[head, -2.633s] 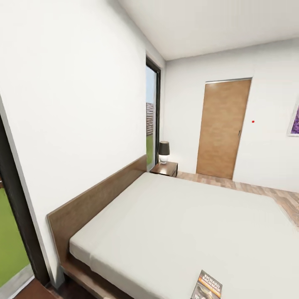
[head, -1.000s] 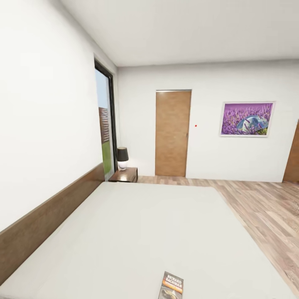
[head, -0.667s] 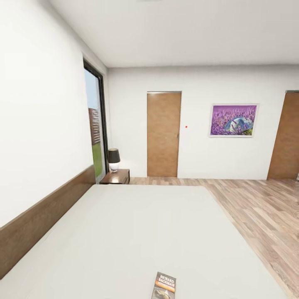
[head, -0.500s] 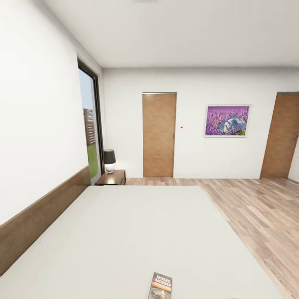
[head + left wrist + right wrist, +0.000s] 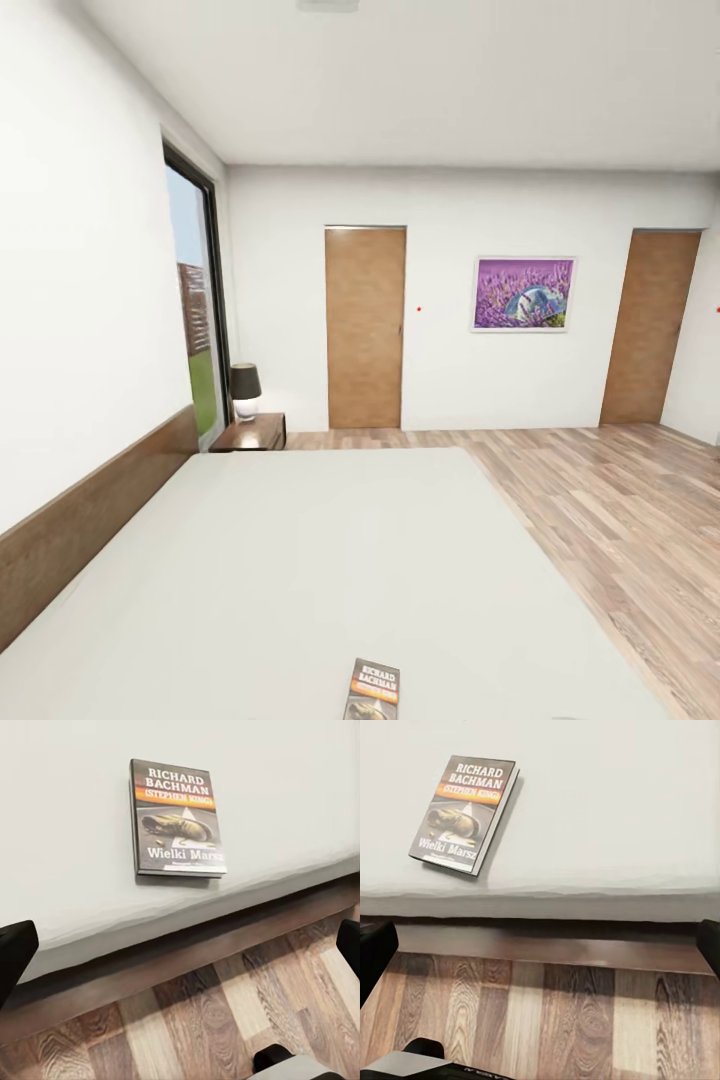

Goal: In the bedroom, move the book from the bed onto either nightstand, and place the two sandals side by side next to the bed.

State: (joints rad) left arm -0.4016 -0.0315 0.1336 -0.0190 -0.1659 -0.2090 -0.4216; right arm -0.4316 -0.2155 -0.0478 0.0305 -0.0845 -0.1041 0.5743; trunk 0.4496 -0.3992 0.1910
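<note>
The book [image 5: 372, 690] lay flat on the bed [image 5: 330, 560], close to the mattress edge nearest the robot, face up. In the left wrist view the book [image 5: 177, 817] sat ahead of the left gripper [image 5: 180, 945], whose fingertips stood wide apart over the floor [image 5: 195, 1020] beside the bed frame [image 5: 172, 952]. In the right wrist view the book [image 5: 463, 813] lay ahead of the right gripper [image 5: 540, 945], off toward one finger, the frame [image 5: 547, 949] between. Beyond the bed's far corner, against the headboard [image 5: 90, 520] wall, stood the nightstand [image 5: 250, 432] with a lamp [image 5: 245, 388] on it. Behind it was a door [image 5: 365, 328]; a painting [image 5: 523, 293] hung right of that.
</note>
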